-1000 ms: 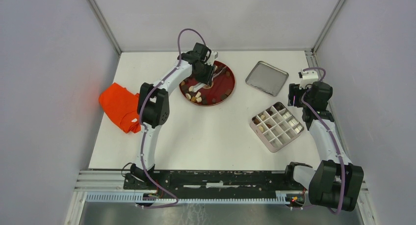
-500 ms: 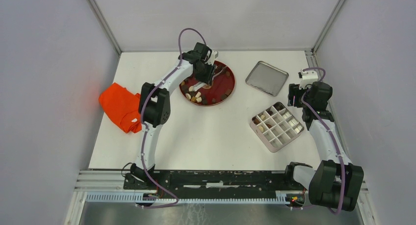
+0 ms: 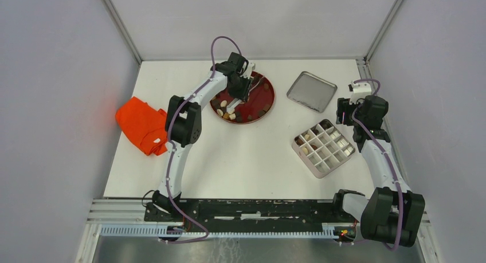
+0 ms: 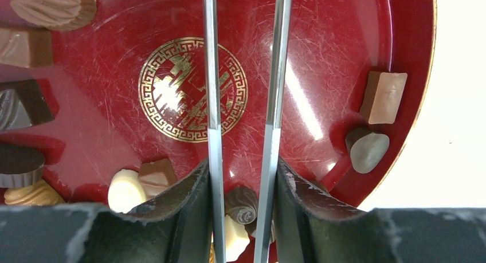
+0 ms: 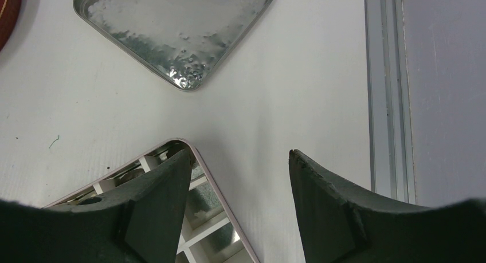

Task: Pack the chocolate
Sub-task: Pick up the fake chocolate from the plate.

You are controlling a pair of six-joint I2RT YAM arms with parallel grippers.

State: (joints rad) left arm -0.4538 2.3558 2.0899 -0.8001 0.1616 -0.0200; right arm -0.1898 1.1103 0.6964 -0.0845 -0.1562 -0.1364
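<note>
White table (image 3: 246,160), red plate (image 4: 344,74), chocolate (image 4: 240,203) seemingly between left tool's (image 4: 242,165) tweezers (image 4: 210,74)

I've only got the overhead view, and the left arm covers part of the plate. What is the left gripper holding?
Observer: The left gripper is closed on metal tweezers, one finger against each blade.
Operator: Anything caught between the blades?
Observer: Not in the stretch I can see. They stand apart over the red plate, and their tips run out of the left wrist view.
Operator: What's nearest to them?
Observer: A dark swirled chocolate lies on the plate, in the gap close to the fingers.
Operator: And the right gripper?
Observer: The right gripper is open and empty, by a corner of the divided box.
</note>
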